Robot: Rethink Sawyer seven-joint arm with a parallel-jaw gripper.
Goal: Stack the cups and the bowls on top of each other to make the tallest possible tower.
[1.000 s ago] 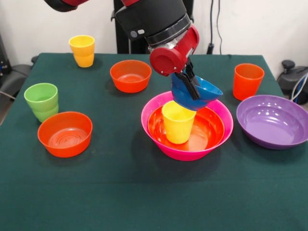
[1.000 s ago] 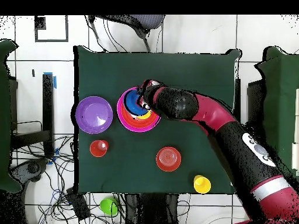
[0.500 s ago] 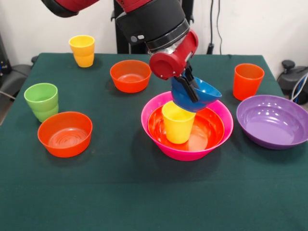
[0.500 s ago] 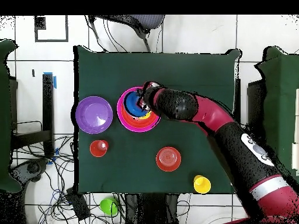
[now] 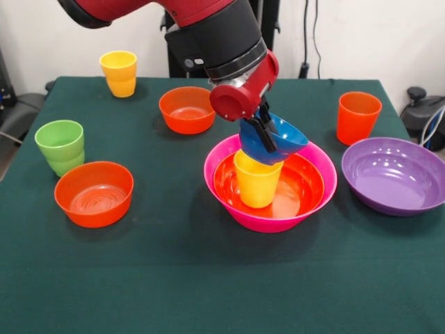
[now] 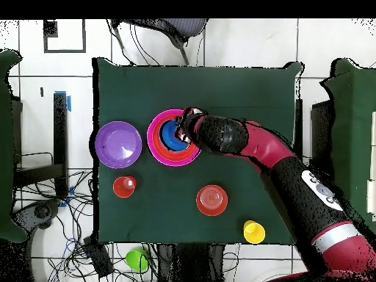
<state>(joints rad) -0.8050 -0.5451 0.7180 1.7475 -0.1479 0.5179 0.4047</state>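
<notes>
My gripper (image 5: pixel 263 132) is shut on the rim of the small blue bowl (image 5: pixel 281 137), which it holds tilted. The bowl's base is right over the mouth of a yellow cup (image 5: pixel 257 182); whether they touch I cannot tell. That cup stands upright in the large orange bowl (image 5: pixel 304 185), which is nested in the largest pink bowl (image 5: pixel 268 223). From overhead, the blue bowl (image 6: pixel 170 134) covers the middle of the pink bowl (image 6: pixel 152 136), with the gripper (image 6: pixel 183 132) at its edge.
Around the tower stand a purple bowl (image 5: pixel 395 175), an orange cup (image 5: pixel 358 117), a small orange bowl (image 5: pixel 188 109), a second yellow cup (image 5: pixel 119 73), a green cup (image 5: pixel 60 147) and another small orange bowl (image 5: pixel 94 193).
The gripper has carried the blue bowl leftward in the front view, from beside the yellow cup to directly over it. Nothing else moved.
</notes>
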